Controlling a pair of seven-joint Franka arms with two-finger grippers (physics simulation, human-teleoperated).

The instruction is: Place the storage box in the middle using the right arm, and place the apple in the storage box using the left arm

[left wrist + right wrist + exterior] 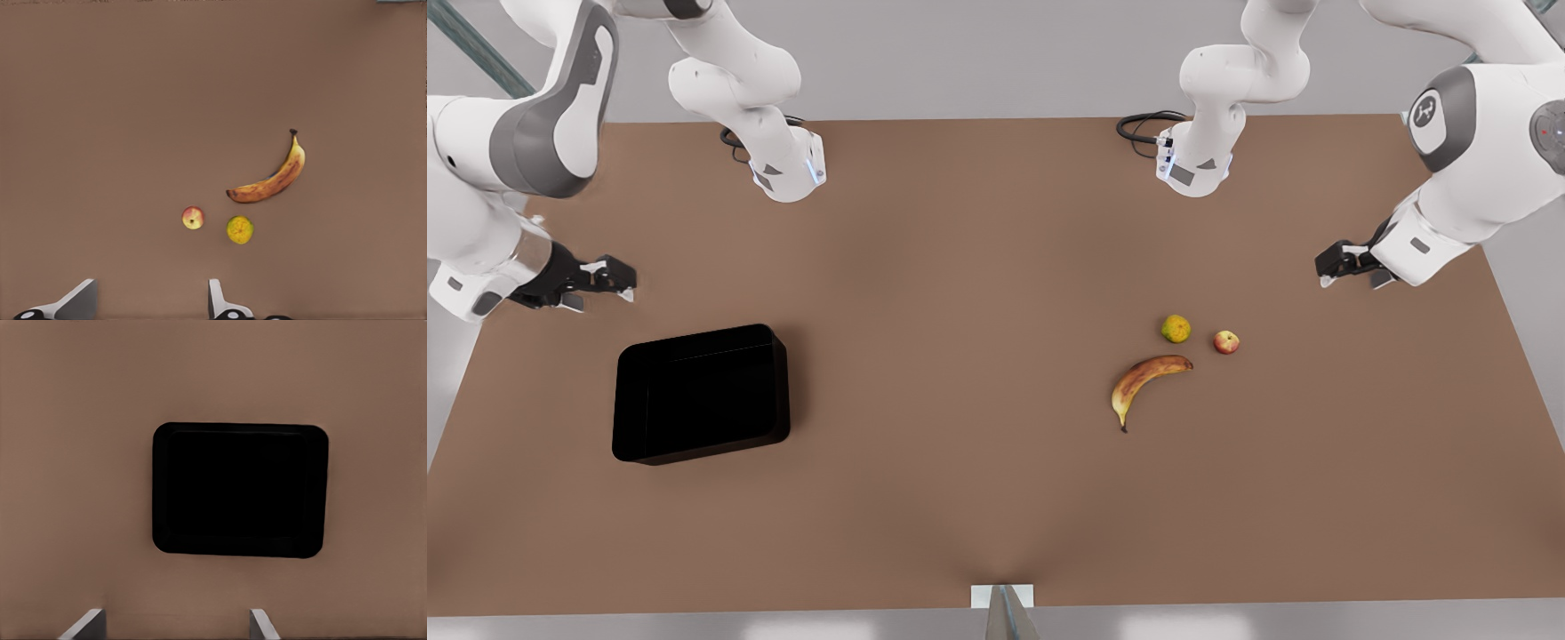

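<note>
Right claw (pixel 618 283) seen spread, hung above bare counter (pixel 960 356) just beyond the storage box (pixel 701 394) rim, left claw (pixel 1336 267) likewise spread, well apart from the apple (pixel 1226 341), open counter left between box and fruit.

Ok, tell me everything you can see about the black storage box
The storage box is a plain black rectangular bin with rounded corners and low walls, looking like smooth plastic. It sits upright and open-topped on the brown table, toward the front view's left, far from the fruits. Its inside is too dark to make out any contents. Nothing touches it; the right claw hangs open above and beside it, clear of its rim.
</note>
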